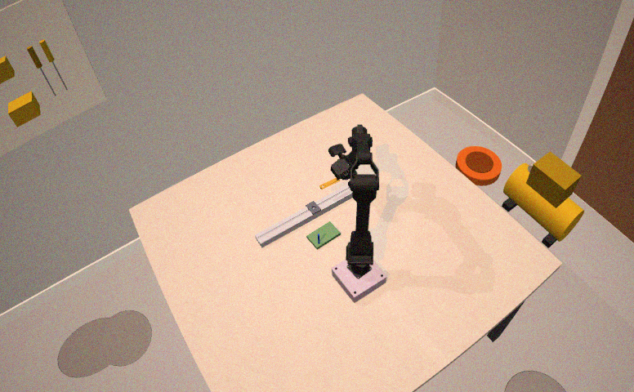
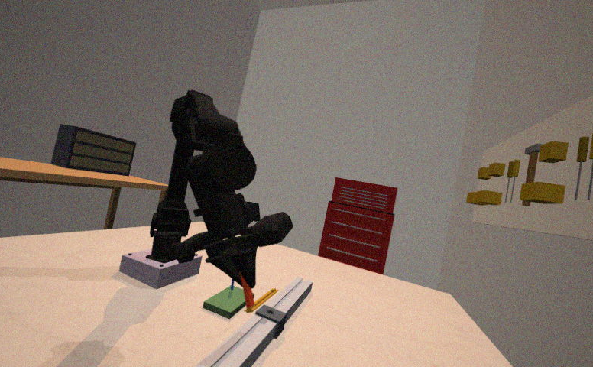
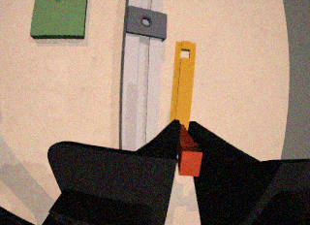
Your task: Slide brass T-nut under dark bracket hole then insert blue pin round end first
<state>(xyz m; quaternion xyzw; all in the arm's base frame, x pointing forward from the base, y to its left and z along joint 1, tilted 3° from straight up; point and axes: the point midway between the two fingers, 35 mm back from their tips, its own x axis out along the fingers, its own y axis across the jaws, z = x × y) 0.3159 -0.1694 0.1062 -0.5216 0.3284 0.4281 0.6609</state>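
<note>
Gripper (image 1: 344, 177) (image 2: 247, 280) (image 3: 182, 126) pinching orange handle (image 2: 247, 293) (image 3: 190, 162); nut not in rail (image 1: 305, 215) (image 2: 263, 330) (image 3: 140, 84); blue pin (image 1: 318, 238) (image 2: 231, 284) waiting on tray (image 1: 330, 231) (image 2: 222, 303) (image 3: 60, 18).

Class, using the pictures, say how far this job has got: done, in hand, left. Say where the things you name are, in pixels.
Done: the black tool (image 3: 182, 126) grips the orange handle (image 2: 247, 293) (image 3: 190, 162).
In hand: apparently bringing it to the aluminum rail (image 1: 286, 224) (image 2: 245, 342) (image 3: 140, 89).
Left: slotting, sliding, then the blue pin (image 1: 319, 238) (image 2: 231, 284), still standing in the green tray (image 1: 328, 229) (image 2: 225, 301) (image 3: 60, 18).

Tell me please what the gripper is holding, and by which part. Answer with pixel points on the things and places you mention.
The gripper (image 1: 342, 180) (image 2: 246, 280) (image 3: 182, 126) holds the T-nut's orange handle (image 2: 248, 295) (image 3: 190, 163); the brass nut itself cannot be made out.
</note>
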